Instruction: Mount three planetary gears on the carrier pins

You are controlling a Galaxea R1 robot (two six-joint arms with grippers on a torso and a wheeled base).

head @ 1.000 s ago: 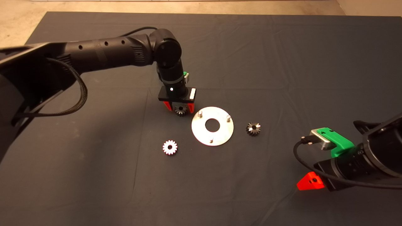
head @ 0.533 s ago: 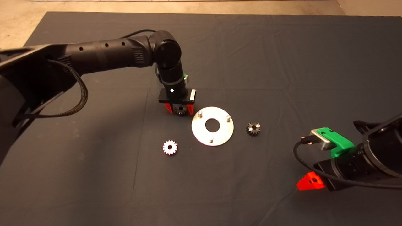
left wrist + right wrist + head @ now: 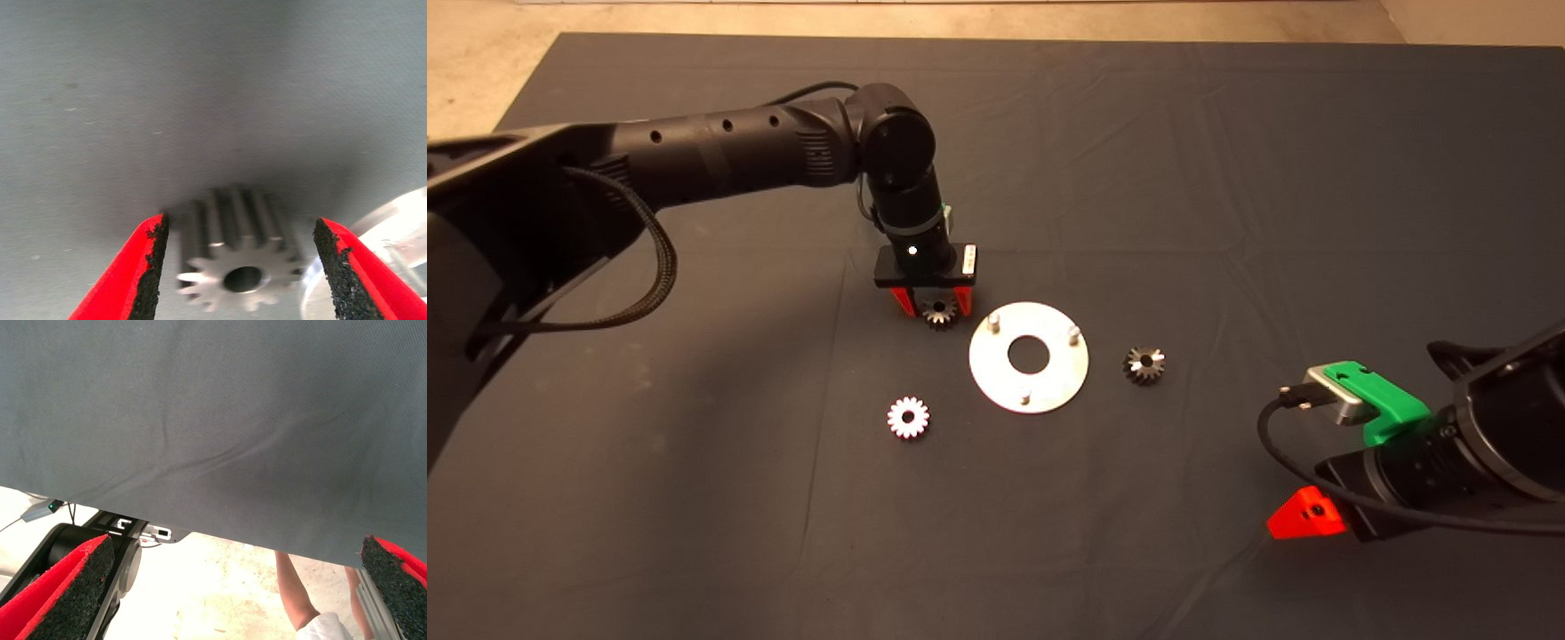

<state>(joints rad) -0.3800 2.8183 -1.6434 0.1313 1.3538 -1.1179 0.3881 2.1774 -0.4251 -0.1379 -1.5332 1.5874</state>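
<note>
Two fingers: left hand (image 3: 239, 273) spread apart, straddling a small silvery-grey toothed metal gear (image 3: 238, 257), pads not touching it, placed for a pinch.
Gear: flat on the dark-matted desk (image 3: 1227, 178), near its centre, just beside a flat shiny round plate (image 3: 1029, 357).
Pins: three short silver pegs (image 3: 992, 322) upright on the plate, all bare.
Other gears: two (image 3: 908, 417) lying apart from the plate.
Right hand (image 3: 1307, 516): parked near the right edge, fingers apart.

Three planetary gears (image 3: 940, 312) (image 3: 908, 417) (image 3: 1144, 365), one round plate (image 3: 1049, 382) with apparently three carrier pins (image 3: 992, 320) (image 3: 1074, 334) (image 3: 1025, 397).
</note>
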